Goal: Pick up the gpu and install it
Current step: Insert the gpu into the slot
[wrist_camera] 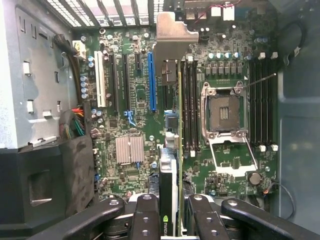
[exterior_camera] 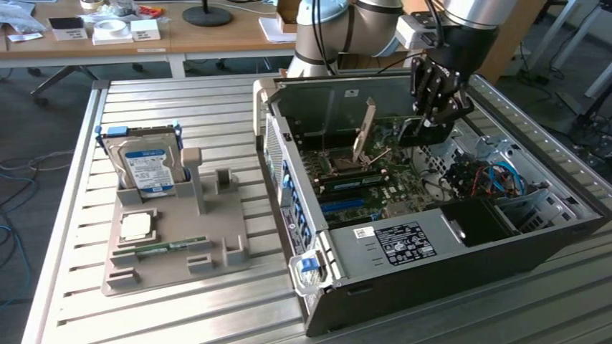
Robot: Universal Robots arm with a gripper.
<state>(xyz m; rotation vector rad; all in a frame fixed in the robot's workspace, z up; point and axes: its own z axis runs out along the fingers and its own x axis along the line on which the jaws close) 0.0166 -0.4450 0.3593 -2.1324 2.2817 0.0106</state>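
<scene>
Green-edged gpu (wrist_camera: pixel 178 131), black cooler (wrist_camera: pixel 167 192), silvery bracket (wrist_camera: pixel 173 36).

Silver-grey tubes and rounded pale joints make up the arm (exterior_camera: pixel 335 29). The gripper (exterior_camera: pixel 432 129) is black, its jointed fingers (wrist_camera: pixel 145 217) dotted with round screw heads; a small white box (exterior_camera: pixel 418 30) sits at its twelve o'clock in the exterior view.

Gpu (wrist_camera: pixel 168 180) was seen edge-on in the wrist view, its near end cut off by the picture's edge, as were the gripper (wrist_camera: pixel 172 215) finger bases. In the exterior view the gripper hid most of the card, and slot contact could not be told. Arm (exterior_camera: pixel 469 29) was cut off at the top edge. Hard drive (exterior_camera: pixel 148 168) label and case sticker (exterior_camera: pixel 402 240) print were too small to read.
</scene>
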